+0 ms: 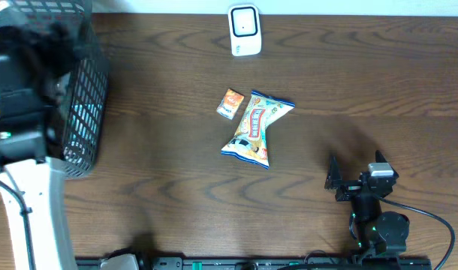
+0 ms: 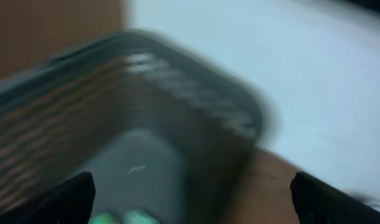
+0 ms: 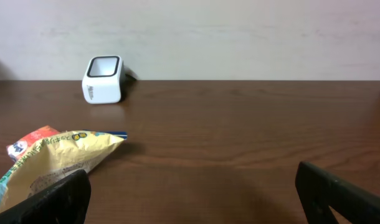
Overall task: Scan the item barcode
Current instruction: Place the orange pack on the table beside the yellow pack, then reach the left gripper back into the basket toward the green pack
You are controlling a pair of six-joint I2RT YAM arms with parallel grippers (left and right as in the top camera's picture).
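The snack bag (image 1: 257,127) is laid flat mid-desk (image 1: 176,195), with the small orange packet (image 1: 230,103) just beside it at 10 o'clock. The white scanner (image 1: 244,30) is stood at 12 o'clock, by the far edge. A black mesh basket (image 1: 90,90) is seen at 9 o'clock. The left jaws are held wide apart and empty over the basket; that view is blurred. The right jaws are spread wide, empty, at 4 o'clock of the bag, well apart.

Glossy snack bag (image 1: 257,127); wood-grain table (image 1: 176,172); plastic basket (image 1: 90,90).
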